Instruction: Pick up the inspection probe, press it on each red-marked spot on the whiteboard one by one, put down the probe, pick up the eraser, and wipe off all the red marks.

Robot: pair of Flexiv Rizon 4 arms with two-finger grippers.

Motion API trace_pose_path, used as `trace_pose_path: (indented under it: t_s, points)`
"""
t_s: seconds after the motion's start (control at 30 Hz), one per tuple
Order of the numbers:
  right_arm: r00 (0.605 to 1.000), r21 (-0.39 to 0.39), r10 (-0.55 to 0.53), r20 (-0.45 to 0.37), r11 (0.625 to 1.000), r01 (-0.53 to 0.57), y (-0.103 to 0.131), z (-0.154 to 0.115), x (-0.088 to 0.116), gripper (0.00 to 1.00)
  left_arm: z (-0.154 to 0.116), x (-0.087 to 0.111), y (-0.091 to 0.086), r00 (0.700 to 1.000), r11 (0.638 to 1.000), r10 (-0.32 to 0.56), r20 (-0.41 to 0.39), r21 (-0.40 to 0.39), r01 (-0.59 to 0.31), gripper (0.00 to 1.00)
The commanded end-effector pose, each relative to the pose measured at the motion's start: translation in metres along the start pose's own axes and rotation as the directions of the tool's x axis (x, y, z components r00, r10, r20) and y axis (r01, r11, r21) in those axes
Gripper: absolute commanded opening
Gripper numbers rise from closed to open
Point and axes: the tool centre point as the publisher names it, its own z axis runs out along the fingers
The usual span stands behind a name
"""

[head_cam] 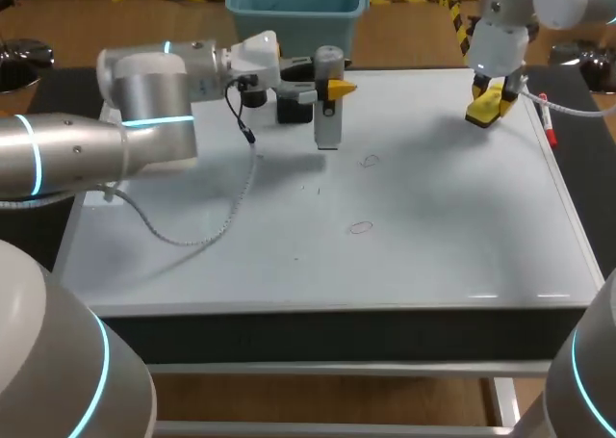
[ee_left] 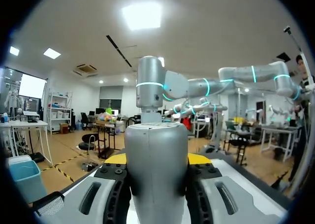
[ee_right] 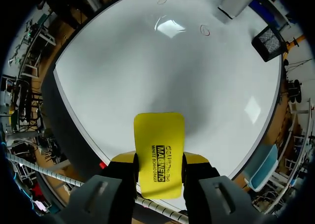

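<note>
The grey inspection probe point(head_cam: 327, 125) stands upright in my left gripper point(head_cam: 327, 87), which is shut on it, at the far middle of the whiteboard point(head_cam: 433, 245). Its lower end is close to the board, left of a red ring point(head_cam: 370, 161). A second red ring point(head_cam: 361, 228) lies nearer the front. In the left wrist view the probe point(ee_left: 157, 175) fills the space between the fingers of the left gripper point(ee_left: 157, 159). My right gripper point(head_cam: 489, 106) hangs over the far right corner, shut on the yellow eraser point(ee_right: 158, 152). Both rings point(ee_right: 204, 31) lie to the left of it.
A black mesh holder point(head_cam: 294, 106) stands beside the probe at the far edge. Behind the board is a blue bin point(head_cam: 294, 5). A red marker point(head_cam: 547, 120) lies along the right edge, near my right gripper. A grey cable point(head_cam: 192, 236) trails across the board's left part.
</note>
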Motion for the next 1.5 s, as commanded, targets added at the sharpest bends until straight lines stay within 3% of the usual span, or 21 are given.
trace_pose_path:
  t_s: [0.03,0.5,0.9,1.5]
  points:
    - [1.0,0.002,-0.001,-0.002,1.0,0.001,0.0,-0.001,0.001,0.0,0.013,0.005,0.005,0.999,1.0,0.009,0.035,-0.002,-0.009,0.0]
    - [1.0,0.002,-0.001,-0.002,1.0,0.001,0.0,-0.001,0.001,0.0,0.045,0.002,0.015,0.999,0.999,0.006,-0.053,0.036,-0.004,0.0]
    - [1.0,0.002,-0.001,-0.002,1.0,0.001,0.0,-0.001,0.001,0.0,0.054,-0.002,0.021,0.993,0.996,0.012,-0.117,0.084,-0.002,0.0]
    - [1.0,0.002,-0.001,-0.002,1.0,0.001,0.0,-0.001,0.001,0.0,0.073,-0.001,0.03,0.988,0.998,-0.017,-0.154,0.06,0.027,0.0]
